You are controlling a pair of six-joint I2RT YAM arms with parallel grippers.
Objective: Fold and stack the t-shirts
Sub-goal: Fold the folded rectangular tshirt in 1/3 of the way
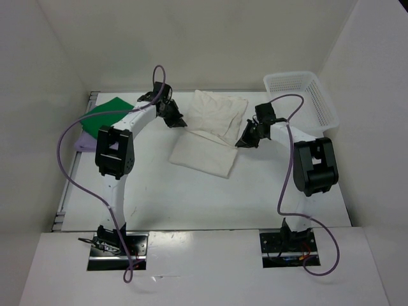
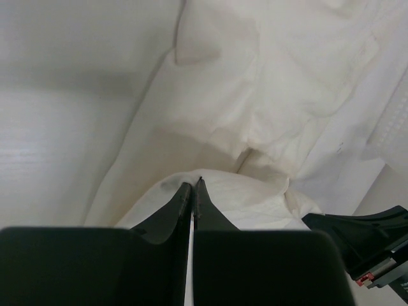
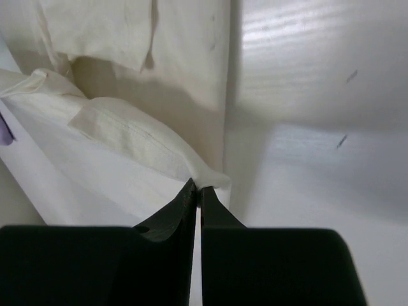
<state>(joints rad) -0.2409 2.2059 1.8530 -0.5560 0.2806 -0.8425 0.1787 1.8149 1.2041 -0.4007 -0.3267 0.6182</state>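
A white table (image 1: 153, 191) sits inside plain white walls (image 1: 210, 38), with a white mesh basket (image 1: 326, 105) at its far right corner. A green shirt (image 1: 105, 115) lies over a lavender shirt (image 1: 81, 143) at far left. At the centre lies the creamy white shirt (image 1: 213, 137). The left gripper (image 1: 178, 122) and right gripper (image 1: 242, 143) are each pinched closed on opposite edges of it.

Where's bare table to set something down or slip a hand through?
Widest bare patch: the table's near strip, between the white t-shirt and the arm bases. Far side is crowded: green t-shirt on lavender t-shirt at left, basket at right, left gripper and right gripper pinching the white one's edges.
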